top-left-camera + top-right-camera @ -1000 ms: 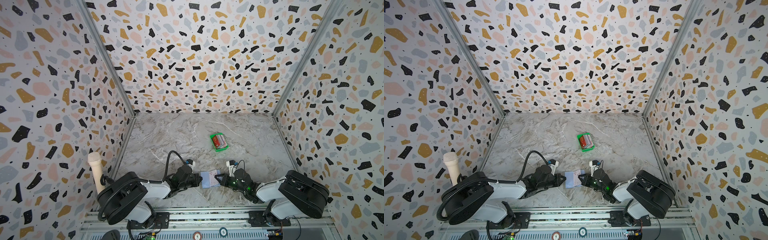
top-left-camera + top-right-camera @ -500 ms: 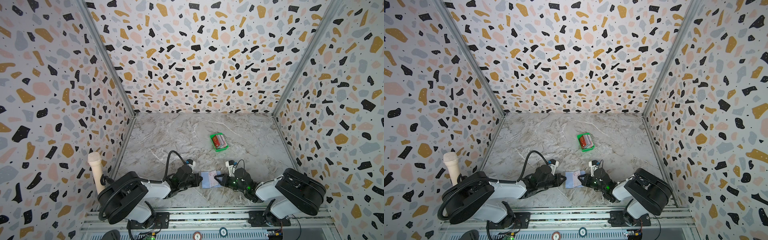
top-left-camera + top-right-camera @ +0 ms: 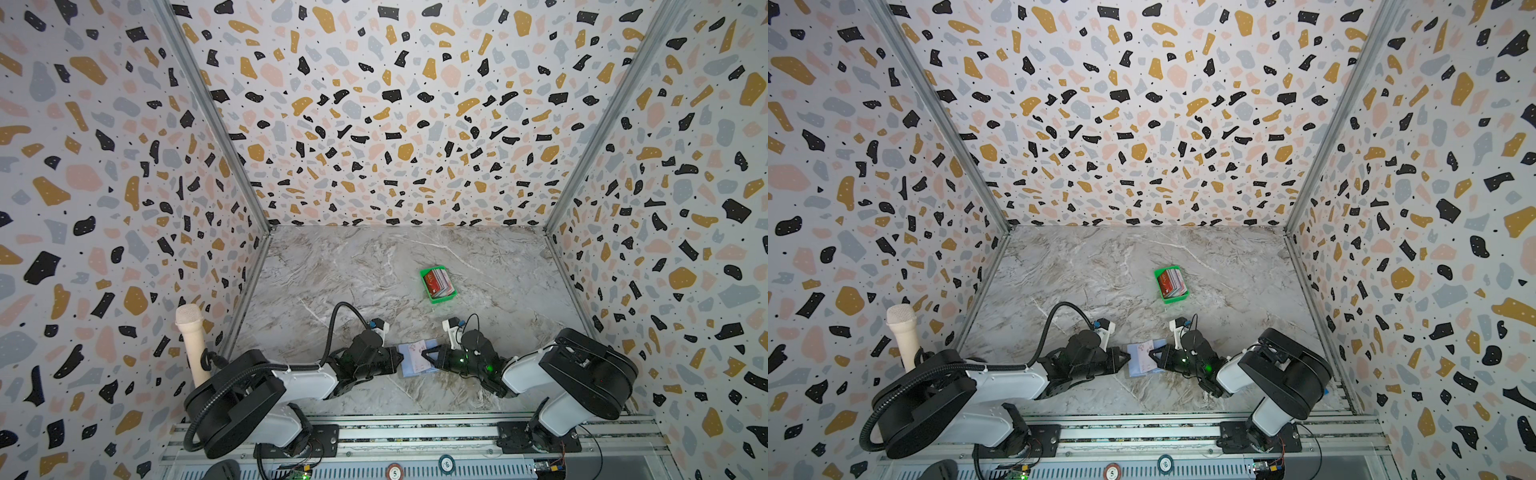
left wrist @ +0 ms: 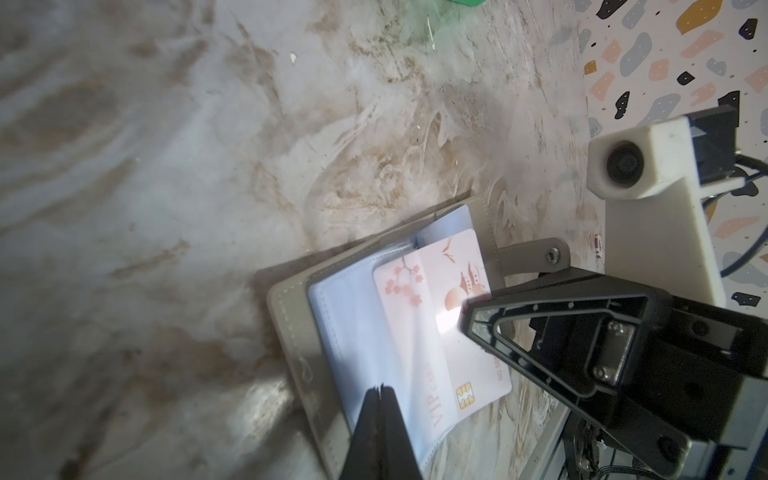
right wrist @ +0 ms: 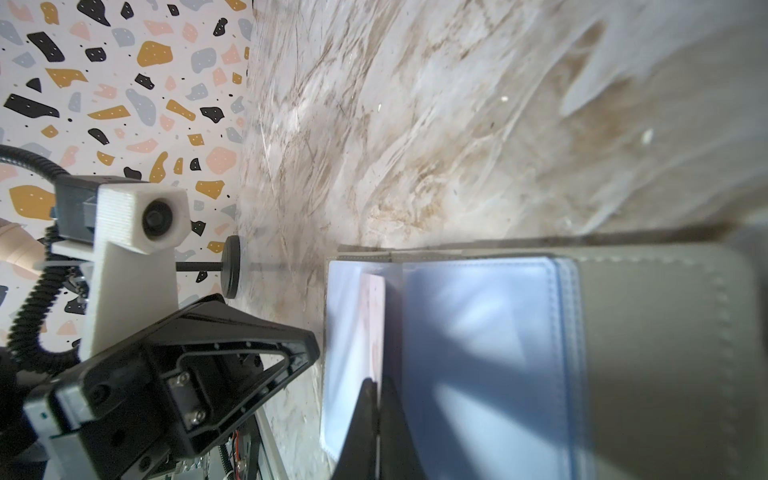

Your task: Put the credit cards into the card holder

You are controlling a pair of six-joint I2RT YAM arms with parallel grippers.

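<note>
A: The right claw [image 5: 377, 384], what has it got?

B: Its jaws are pinched together on the edge of the pink card [image 4: 432, 282]. Its own wrist view shows that card only edge-on, so the face can't be read there.

A: And the left claw [image 4: 380, 392]?

B: Closed as well, with the tips at the rim of the clear pockets [image 4: 345, 328]. The tips cover that spot, so I cannot tell if a pocket leaf is caught between them.

A: What else is hard to make out?

B: In both top views the card holder [image 3: 409, 368] is small and partly covered by the two claws. In the left wrist view the green tray [image 3: 443, 299] is a blurred scrap cut off at the frame edge.

A: How do the arms sit?

B: Both lie low over the tabletop [image 3: 353, 270], reaching inward from the front rail, with the claws pointing at each other.

A: So where is the holder?

B: It lies open near the front edge, between the two claws. Its snap tab [image 4: 532, 255] is on the right claw's side. The pink card is partly under a clear pocket leaf, with its chip end sticking out toward the right claw. The other credit cards [image 3: 438, 282] stand in the green tray, farther back and well apart.
</note>
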